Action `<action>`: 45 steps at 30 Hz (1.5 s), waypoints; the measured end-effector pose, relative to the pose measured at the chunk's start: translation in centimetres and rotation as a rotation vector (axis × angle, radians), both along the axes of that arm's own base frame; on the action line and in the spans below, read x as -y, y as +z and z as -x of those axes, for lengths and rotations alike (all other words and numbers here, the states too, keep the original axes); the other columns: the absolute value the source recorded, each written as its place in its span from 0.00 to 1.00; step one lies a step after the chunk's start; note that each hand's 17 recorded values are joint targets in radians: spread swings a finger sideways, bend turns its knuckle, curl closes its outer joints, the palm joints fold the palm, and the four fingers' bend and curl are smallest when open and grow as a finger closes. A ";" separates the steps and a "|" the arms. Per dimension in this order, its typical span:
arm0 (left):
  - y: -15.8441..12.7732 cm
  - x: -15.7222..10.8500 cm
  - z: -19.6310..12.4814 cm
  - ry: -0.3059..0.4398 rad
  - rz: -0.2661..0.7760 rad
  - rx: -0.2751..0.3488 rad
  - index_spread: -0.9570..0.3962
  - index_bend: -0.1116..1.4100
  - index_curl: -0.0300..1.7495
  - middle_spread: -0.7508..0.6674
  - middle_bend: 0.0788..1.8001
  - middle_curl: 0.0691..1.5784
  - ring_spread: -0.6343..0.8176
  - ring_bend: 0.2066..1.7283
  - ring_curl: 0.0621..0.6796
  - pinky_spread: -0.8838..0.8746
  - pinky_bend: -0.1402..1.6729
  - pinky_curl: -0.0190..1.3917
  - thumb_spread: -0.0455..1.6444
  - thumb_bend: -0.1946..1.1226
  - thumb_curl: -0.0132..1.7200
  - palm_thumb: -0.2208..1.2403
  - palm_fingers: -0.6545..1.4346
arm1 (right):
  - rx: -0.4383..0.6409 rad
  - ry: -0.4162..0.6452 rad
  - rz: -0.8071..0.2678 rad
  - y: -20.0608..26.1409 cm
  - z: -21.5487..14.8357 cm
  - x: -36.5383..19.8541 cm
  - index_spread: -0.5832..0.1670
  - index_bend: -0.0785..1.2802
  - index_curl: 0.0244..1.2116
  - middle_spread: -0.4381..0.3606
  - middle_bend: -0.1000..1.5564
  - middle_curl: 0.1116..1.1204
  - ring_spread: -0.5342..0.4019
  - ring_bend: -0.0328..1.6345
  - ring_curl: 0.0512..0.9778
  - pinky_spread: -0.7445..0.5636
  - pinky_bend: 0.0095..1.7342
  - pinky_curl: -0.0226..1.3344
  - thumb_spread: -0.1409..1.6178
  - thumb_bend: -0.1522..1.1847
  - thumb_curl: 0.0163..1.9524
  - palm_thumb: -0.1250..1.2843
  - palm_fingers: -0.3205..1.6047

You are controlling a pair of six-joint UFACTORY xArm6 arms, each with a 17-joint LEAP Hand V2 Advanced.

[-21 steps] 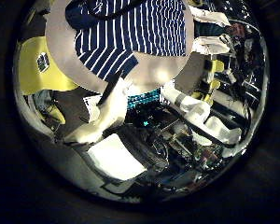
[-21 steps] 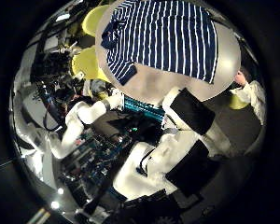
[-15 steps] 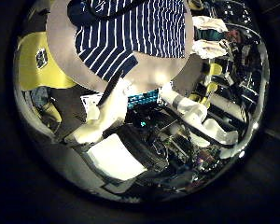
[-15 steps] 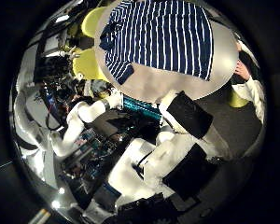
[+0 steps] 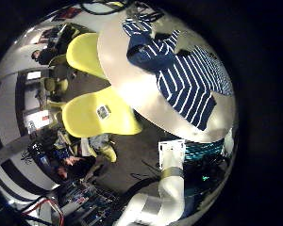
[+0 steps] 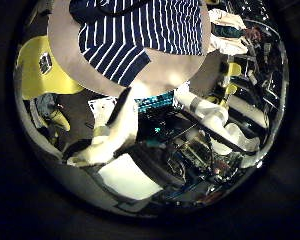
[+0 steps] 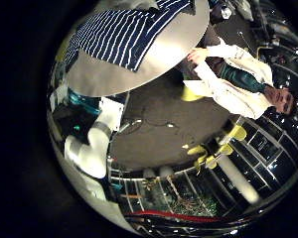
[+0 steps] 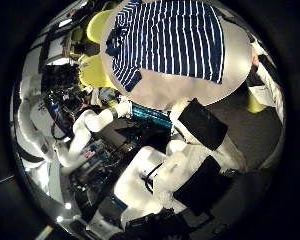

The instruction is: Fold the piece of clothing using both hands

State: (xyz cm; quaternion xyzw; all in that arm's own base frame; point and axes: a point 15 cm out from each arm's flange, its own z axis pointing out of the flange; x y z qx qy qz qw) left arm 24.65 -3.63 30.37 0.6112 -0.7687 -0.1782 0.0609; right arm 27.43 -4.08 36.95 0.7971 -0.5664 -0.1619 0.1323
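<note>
A dark-and-white striped shirt lies spread flat on a round table, one sleeve sticking out at its side. It looks small in every palm view, so both hands are high above it and touch nothing. The right hand reaches into its thumb side view with fingers stretched out and nothing in them. The left hand likewise shows extended, bare fingers. The shirt also appears on the table in the left thumb side view, the left little finger side view and the right little finger side view.
Two yellow chairs stand at the table's edge on the shirt's collar side. A white robot arm crosses below the table's rim. Cluttered benches and equipment ring the floor around the table.
The left thumb side picture has shifted slightly, so that palm has moved a little. The shirt lies as before and the right palm's picture is almost the same.
</note>
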 end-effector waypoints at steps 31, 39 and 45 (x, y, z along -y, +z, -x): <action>-15.8 1.2 1.0 -0.210 -0.011 0.072 0.77 0.20 0.21 0.68 0.10 0.20 0.66 0.32 0.20 0.69 0.28 0.24 0.57 0.13 0.19 0.33 0.41 | -0.076 -0.042 0.040 -2.5 -0.1 -2.1 0.36 0.19 0.27 0.57 0.23 0.27 0.66 0.40 0.16 0.86 0.29 0.13 0.88 0.11 0.18 0.57 0.35; -15.6 1.4 -0.7 -0.213 -0.034 0.103 0.68 0.13 0.17 0.48 0.26 0.29 0.30 0.58 0.40 0.41 0.48 0.32 0.60 0.14 0.21 0.46 0.66 | -0.081 -0.046 0.040 -2.4 0.0 -2.0 0.35 0.19 0.26 0.55 0.24 0.28 0.65 0.40 0.16 0.86 0.28 0.13 0.88 0.11 0.18 0.56 0.35; -14.8 1.1 -2.3 -0.212 -0.074 0.124 0.56 0.20 0.18 0.32 0.38 0.39 0.16 0.71 0.58 0.27 0.64 0.43 0.67 0.13 0.20 0.49 0.79 | -0.081 -0.046 0.040 -2.4 0.0 -2.0 0.35 0.19 0.26 0.55 0.24 0.27 0.64 0.40 0.16 0.86 0.28 0.13 0.88 0.11 0.18 0.55 0.35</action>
